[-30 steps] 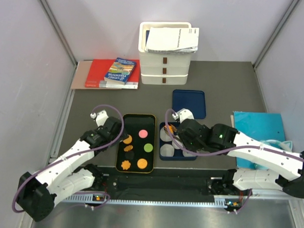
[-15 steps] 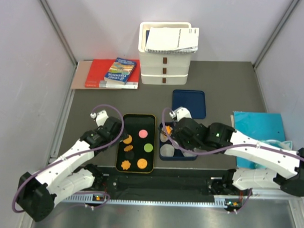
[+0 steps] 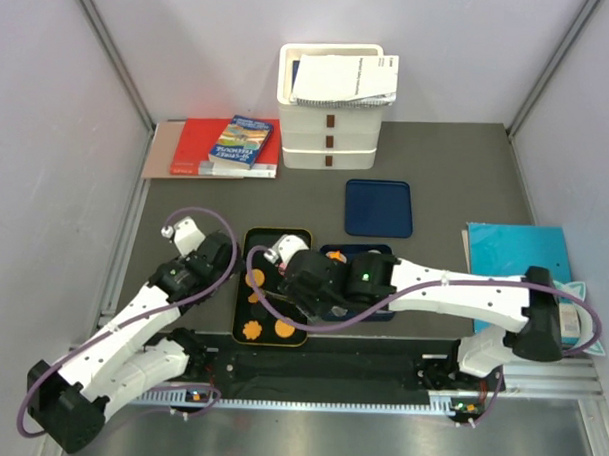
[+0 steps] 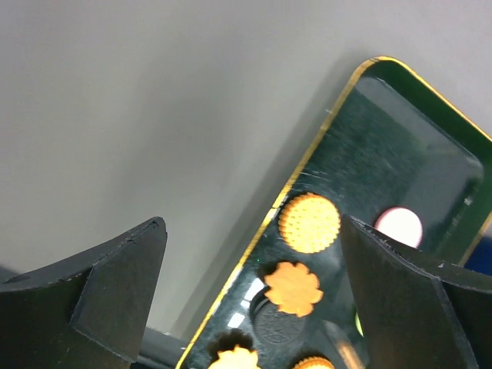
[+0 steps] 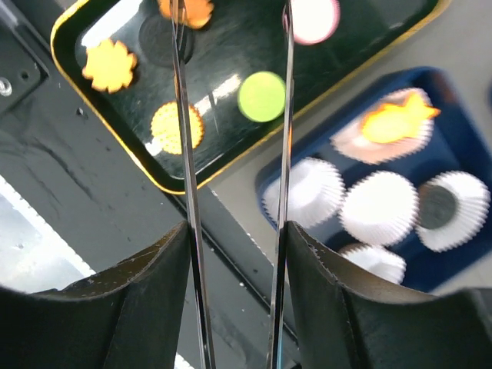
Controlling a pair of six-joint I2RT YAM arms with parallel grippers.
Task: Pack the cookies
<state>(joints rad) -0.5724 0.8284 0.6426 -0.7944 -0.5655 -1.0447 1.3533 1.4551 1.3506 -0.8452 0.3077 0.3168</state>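
Several cookies lie in the black gold-rimmed tray (image 3: 302,235): a round orange one (image 4: 309,223), an orange flower one (image 4: 292,288), a black one (image 5: 165,38), a green one (image 5: 261,96) and a pink one (image 5: 314,17). The blue tray (image 5: 461,131) holds white paper cups; one has an orange cookie (image 5: 392,123), another a black cookie (image 5: 440,206). My right gripper (image 3: 300,286) (image 5: 237,231) is shut on thin metal tongs (image 5: 188,154) and hovers over the black tray, blades apart and empty. My left gripper (image 3: 226,263) (image 4: 252,231) is open and empty above the tray's left edge.
A blue lid (image 3: 378,208) lies behind the blue tray. White stacked boxes (image 3: 330,124) with a notebook stand at the back. Books (image 3: 227,147) lie at the back left, a teal folder (image 3: 519,256) at the right. A black rail (image 3: 320,369) runs along the near edge.
My right arm has swung left with the tongs, from over the blue tray to over the black tray. My left arm has shifted slightly left.
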